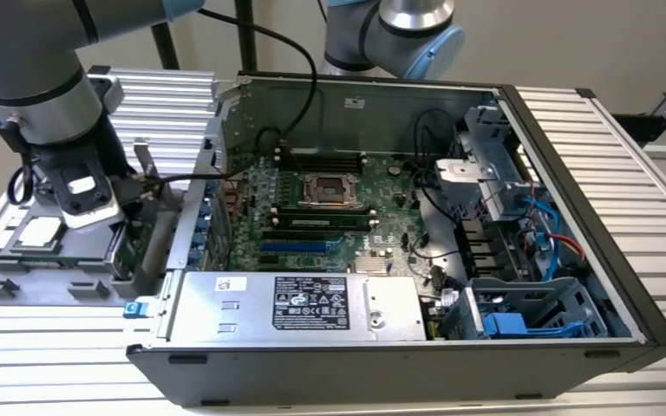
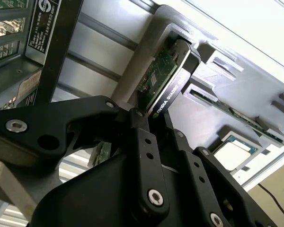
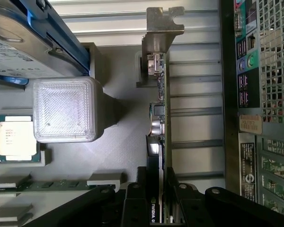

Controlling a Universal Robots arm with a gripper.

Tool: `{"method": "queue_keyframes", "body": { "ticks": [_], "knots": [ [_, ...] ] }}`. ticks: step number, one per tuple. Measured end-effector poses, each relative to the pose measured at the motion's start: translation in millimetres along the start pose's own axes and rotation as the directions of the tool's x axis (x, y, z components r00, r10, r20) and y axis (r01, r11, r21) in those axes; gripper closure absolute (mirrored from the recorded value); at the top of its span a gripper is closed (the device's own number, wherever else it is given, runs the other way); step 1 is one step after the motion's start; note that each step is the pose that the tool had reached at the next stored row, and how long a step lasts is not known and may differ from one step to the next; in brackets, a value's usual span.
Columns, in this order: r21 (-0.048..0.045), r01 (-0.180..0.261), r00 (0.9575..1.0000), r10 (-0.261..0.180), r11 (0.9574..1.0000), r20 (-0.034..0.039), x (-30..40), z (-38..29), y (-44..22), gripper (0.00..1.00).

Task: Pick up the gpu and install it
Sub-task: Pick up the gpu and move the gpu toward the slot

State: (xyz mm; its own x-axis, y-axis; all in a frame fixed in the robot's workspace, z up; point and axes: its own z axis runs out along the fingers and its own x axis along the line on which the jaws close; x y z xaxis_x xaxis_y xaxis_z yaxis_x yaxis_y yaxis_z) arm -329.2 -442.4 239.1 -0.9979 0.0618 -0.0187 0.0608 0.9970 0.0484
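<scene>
While the claw (image 3: 160,188) pinches the gpu (image 3: 162,109) between its fingers, the card sits edge-up in the grey parts tray (image 3: 118,142), not yet lifted or installed.

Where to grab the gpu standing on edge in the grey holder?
Probably the free long edge of the gpu, pinching both flat faces, coming in along the card's plane opposite the grey holder. It stands on edge, thin, with the metal bracket at one end.
</scene>
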Motion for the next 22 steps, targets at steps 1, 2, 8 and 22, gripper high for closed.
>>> {"method": "queue_keyframes", "body": {
  "ticks": [1, 2, 8, 22],
  "knots": [
    [-0.0002, 0.0, 1.0, 0.0, 1.0, 0.0002, 0.0, -0.8, 0.1, 1.0],
    [-0.0004, 0.0, 1.0, 0.0, 1.0, 0.0003, -0.1, -1.8, 0.1, 1.0],
    [-0.0004, 0.0, 1.0, 0.0, 1.0, 0.0005, -0.2, -9.5, 0.5, 1.0],
    [-0.0004, 0.0, 1.0, 0.0, 1.0, 0.0005, -0.5, -22.8, 1.1, 1.0]
  ]
}}
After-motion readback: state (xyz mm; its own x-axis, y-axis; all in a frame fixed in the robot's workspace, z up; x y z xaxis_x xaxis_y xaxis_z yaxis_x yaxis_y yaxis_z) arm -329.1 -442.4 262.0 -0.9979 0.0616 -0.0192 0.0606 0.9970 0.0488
